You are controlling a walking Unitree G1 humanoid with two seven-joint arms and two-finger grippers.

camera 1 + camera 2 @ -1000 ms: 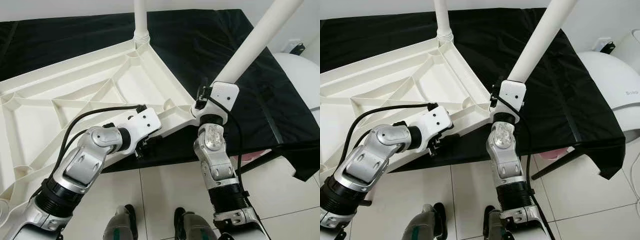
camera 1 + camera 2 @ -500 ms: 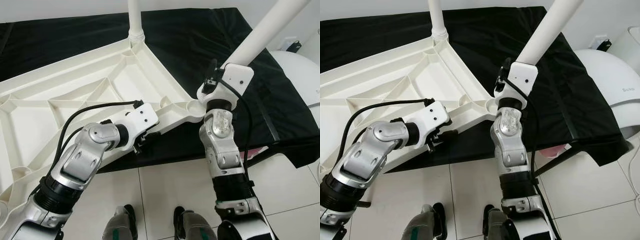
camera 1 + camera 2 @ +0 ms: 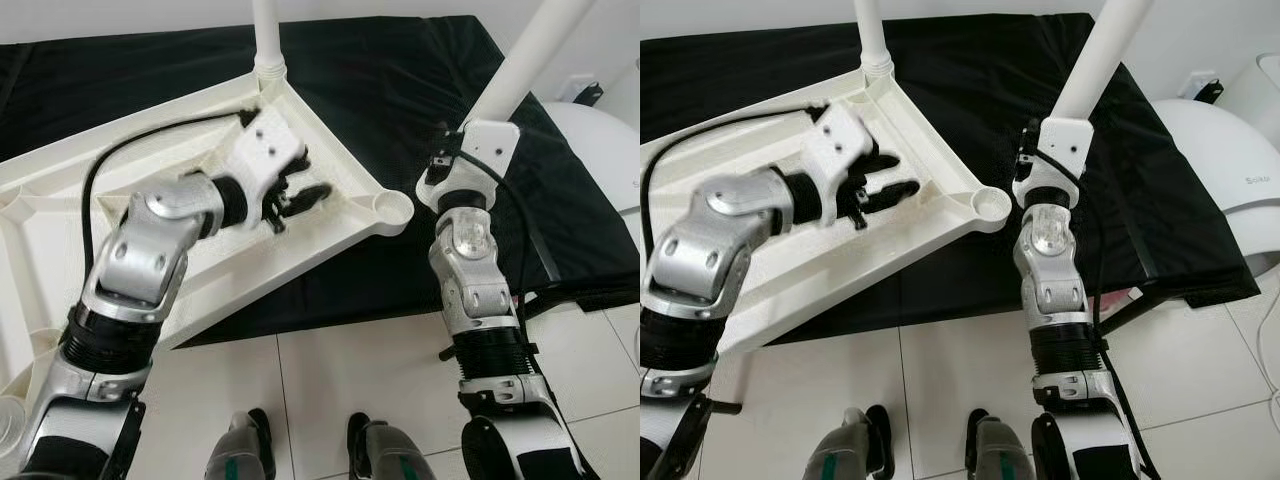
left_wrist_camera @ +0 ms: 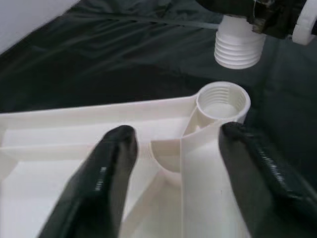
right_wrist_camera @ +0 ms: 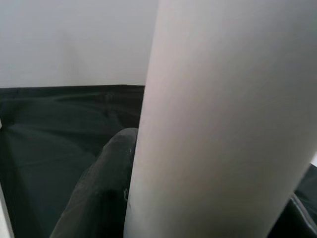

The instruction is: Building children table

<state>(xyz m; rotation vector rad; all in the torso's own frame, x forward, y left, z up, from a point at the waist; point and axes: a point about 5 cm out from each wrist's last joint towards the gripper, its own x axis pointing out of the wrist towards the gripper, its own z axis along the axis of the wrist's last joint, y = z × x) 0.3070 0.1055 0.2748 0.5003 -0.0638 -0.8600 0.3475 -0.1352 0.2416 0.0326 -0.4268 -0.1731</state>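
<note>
black cloth point(image 3: 400, 80) underlies tabletop point(image 3: 60, 190); right end effector point(image 3: 462, 135) grips leg point(image 3: 525, 60).

The left arm rises from the lower left of the frame, elbow bent, its forearm angled toward the upper middle. The left claw point(image 3: 300, 185) sits there with its two black fingers point(image 4: 104, 168) spread apart, gripping nothing. The right arm stands nearly upright at the right of centre, wrist tilted slightly rightward. The right claw point(image 3: 470, 125) is closed around a white table leg point(image 3: 520, 55), one black finger point(image 5: 106, 183) pressed against it.
</note>
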